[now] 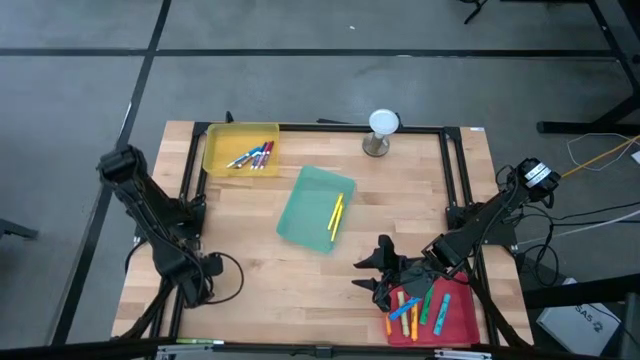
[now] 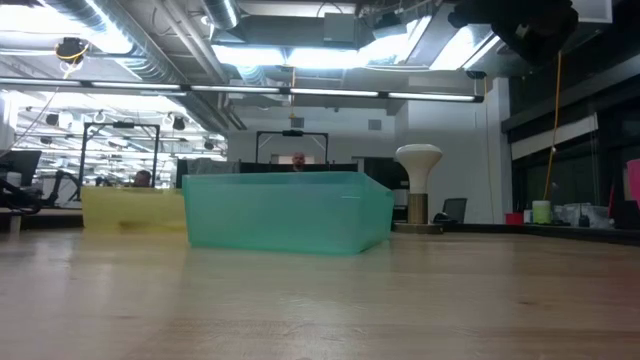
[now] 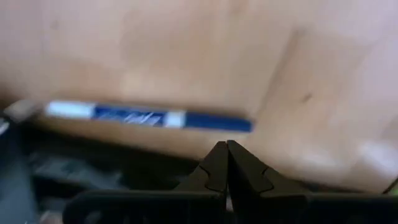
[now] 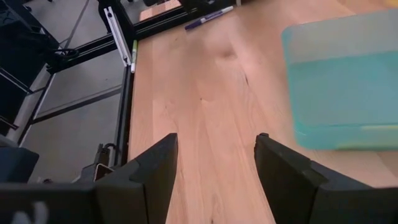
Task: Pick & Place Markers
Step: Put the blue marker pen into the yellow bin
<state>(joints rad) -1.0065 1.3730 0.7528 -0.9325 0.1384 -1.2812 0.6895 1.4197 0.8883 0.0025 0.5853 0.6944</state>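
High view, left to right: left tool (image 1: 197,290) at seven o'clock, pinched together, empty. Yellow tray (image 1: 240,149) at eleven o'clock holds several markers (image 1: 252,156); green tray (image 1: 316,209), centre, holds yellow ones. Right tool (image 1: 372,274), partly open and empty, at five o'clock beside red tray (image 1: 455,318) with more markers.

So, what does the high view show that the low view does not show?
Only the high view shows the red tray holding mixed markers, the open right gripper beside it, the left gripper moving near the table's left edge, and the markers inside the trays. Only the low view shows the room behind the table. Both show the yellow tray, the green tray and the white lamp.
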